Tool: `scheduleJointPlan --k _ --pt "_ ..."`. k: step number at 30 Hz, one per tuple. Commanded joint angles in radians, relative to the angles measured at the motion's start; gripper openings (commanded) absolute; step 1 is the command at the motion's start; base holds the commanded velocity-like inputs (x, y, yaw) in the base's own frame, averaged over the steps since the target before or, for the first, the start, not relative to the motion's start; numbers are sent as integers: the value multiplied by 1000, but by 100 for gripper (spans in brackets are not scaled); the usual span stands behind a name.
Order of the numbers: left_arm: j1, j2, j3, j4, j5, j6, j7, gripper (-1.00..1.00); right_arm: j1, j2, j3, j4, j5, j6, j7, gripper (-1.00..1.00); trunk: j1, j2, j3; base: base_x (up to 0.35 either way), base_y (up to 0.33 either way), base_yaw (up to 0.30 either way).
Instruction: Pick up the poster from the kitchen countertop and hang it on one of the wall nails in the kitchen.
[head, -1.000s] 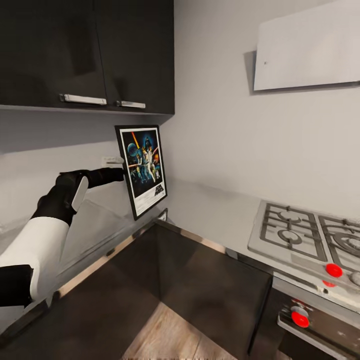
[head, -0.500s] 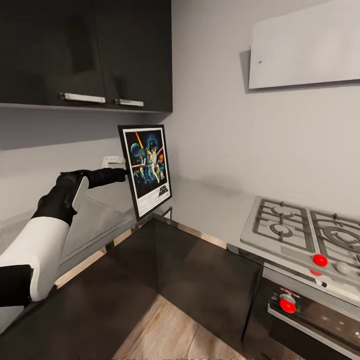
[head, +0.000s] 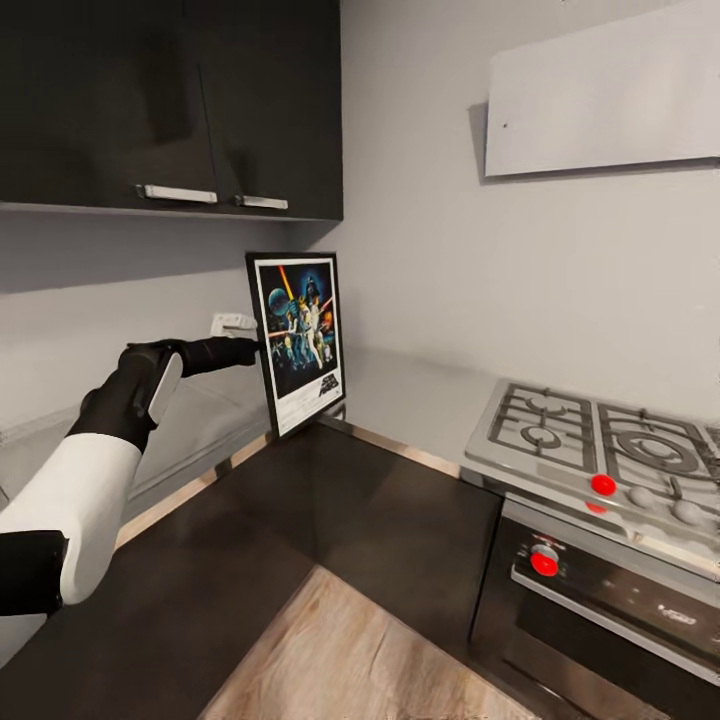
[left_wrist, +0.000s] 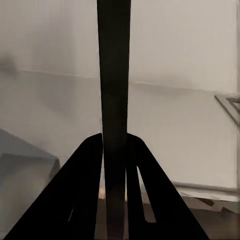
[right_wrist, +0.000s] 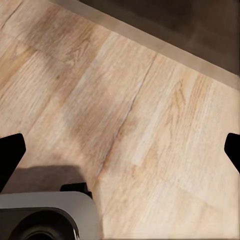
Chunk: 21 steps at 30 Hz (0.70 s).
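— Above the corner of the kitchen countertop (head: 420, 395), what is the left gripper (head: 252, 347) doing?

— It is pinching the poster (head: 298, 340) by its left edge and holding it upright, clear of the worktop, with the printed side facing the room. In the left wrist view the frame is running edge-on as a dark strip (left_wrist: 114, 75) straight between the two fingers (left_wrist: 82, 190), which are pressed against it from either side.

— Why an edge grip?

— Probably because the frame is thin and flat. Clamping the rim is leaving the back free to meet the wall (a judgement, not something seen).

— And the right gripper (right_wrist: 120, 150)?

— Its fingertips are sitting wide apart at the borders of its wrist view, holding nothing, and pointing down at the wooden floor (right_wrist: 150, 100).

— Are the wall nails visible?

— One small dark dot (head: 505, 126) is showing high on the off-white wall, on a pale panel above the gas hob (head: 590, 450), well apart from the poster. I am reading it as a nail, though it is too small to be sure.

— So what is left?

— The hanging itself; the poster is still needing to be carried up and across to reach it.
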<state>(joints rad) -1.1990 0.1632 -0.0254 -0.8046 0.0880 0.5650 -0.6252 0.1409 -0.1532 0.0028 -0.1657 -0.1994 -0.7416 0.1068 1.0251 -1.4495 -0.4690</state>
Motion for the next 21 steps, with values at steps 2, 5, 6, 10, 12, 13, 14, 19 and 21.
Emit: scheduleJointPlan --k 2,5,6,10,12,13,14,19,21 --pt "-1 1 -4 -12 7 7 4 -100 1 0 0 -2 -11 -1 10 100 0 -1 -1 -100 -15 0" --pt "-1 1 -4 -18 7 7 4 -100 0 0 0 -2 -11 -1 10 100 0 -1 -1 -207 -6 0" --pt "-1 1 -4 -20 7 7 4 -100 1 0 0 -2 -11 -1 10 100 0 -1 -1 -268 -3 0" --pt "-1 1 -4 -23 7 7 4 -100 1 0 0 -2 -11 -1 10 100 0 -1 -1 -305 -2 0" --pt "-1 1 -4 -23 7 7 1 -100 1 -1 0 -2 -11 -1 10 100 0 -1 -1 -327 -1 0" --pt "-1 1 -4 -23 7 7 -4 -100 1 -1 0 -2 -11 -1 10 100 0 -1 -1 -332 0 0" --pt "-1 1 -4 -23 7 7 -11 -100 1 -1 0 -2 -11 -1 10 100 0 -1 -1 -334 0 0" --pt "-1 1 -4 -24 7 6 -88 -100 0 -2 -2 -2 -11 -1 10 100 0 -1 -1 -337 0 0" --pt "-1 1 -4 -32 7 6 -103 -100 0 -2 -4 -2 -11 -1 10 100 0 -1 -1 -338 0 0"
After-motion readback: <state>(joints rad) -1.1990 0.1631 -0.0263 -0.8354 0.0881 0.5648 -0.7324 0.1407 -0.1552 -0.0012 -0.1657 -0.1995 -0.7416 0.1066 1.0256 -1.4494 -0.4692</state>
